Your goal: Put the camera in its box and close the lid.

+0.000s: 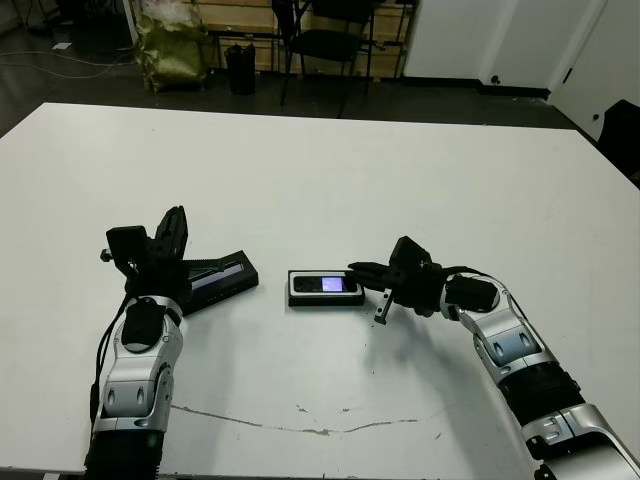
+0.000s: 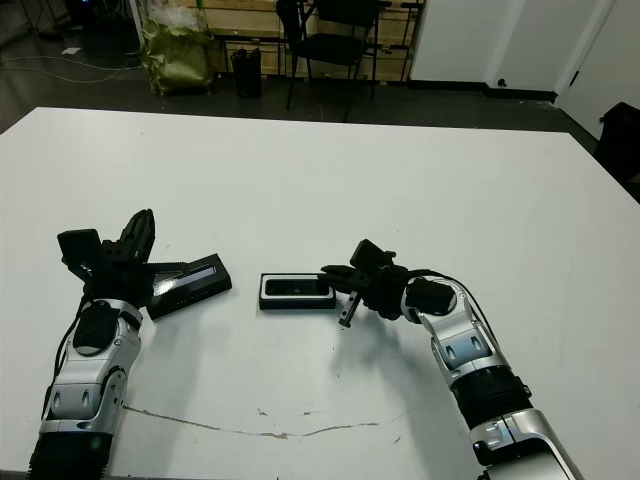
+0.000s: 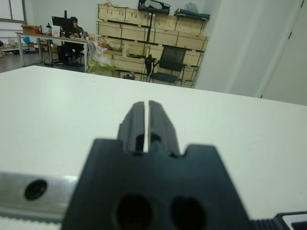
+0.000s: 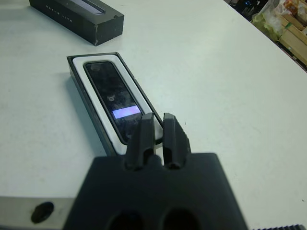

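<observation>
Presently, item one: the slim black bar-shaped camera (image 4: 114,93), lying flat inside the shallow black rectangular box (image 4: 84,98) with its white lining, a small pale lit screen showing on its upper face. The box sits near the middle of the white table (image 1: 330,170), uncovered.

Item two: the flat black rectangular lid (image 1: 222,275) with a long pale grey-blue panel, resting on the table just to my left of the box, apart from it and angled to it.

Item three: my right gripper (image 4: 158,130), at the box's right-hand end, its two black fingers (image 4: 175,136) pressed nearly together with only a thin slit between them, grasping nothing. The fingertips hang over the end of the box nearest the camera's screen; whether they touch it I cannot tell.

Item four: my left gripper (image 3: 146,120), beside the lid's far-left end, fingers likewise clenched to a narrow gap and empty, pointing away across the bare tabletop.

Item five, beyond the table: stacked wooden crates (image 3: 139,36), a black chair (image 3: 168,64), and a person seated at a distant desk (image 3: 73,29).
</observation>
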Controlling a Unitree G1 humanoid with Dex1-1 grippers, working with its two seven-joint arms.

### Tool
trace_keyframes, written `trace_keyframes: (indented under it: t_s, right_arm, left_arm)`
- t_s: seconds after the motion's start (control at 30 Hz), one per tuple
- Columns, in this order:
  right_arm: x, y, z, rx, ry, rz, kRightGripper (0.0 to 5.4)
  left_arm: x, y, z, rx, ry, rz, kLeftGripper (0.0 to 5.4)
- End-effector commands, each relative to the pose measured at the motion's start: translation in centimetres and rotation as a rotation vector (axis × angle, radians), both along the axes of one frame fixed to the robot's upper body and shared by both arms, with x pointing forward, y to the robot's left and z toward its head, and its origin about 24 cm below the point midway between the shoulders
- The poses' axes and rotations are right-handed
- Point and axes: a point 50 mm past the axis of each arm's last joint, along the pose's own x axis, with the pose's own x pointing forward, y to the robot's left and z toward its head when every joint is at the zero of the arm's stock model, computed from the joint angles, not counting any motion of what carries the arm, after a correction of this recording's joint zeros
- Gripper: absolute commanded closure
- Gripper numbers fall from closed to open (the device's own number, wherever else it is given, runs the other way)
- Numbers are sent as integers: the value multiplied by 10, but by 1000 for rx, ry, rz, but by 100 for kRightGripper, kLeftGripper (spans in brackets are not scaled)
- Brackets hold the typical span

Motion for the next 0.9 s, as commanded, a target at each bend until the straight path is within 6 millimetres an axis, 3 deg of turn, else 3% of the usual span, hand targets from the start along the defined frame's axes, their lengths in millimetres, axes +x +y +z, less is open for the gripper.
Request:
trace_keyframes:
  t_s: [0.03,0.3,0.37,0.53,0.73,0.9]
  right_arm:
    - [-5,-16,-14,-86,64,-22,537]
    - [-6,-27,-16,-38,49,-45,537]
    - [-3,-29,-9,27,20,-91,537]
    - [11,-38,25,381,-70,-191,537]
    - [17,-61,72,492,-259,-307,537]
    - [13,-82,69,509,-225,-376,537]
  left_arm:
    - [0,1,-5,-14,28,4,540]
    - [-1,2,-5,0,24,0,540]
    - [-1,1,-5,-5,21,3,540]
    - [0,2,-4,-3,17,1,540]
    - [1,5,-1,4,-3,-5,540]
    - [0,12,6,67,-22,-15,540]
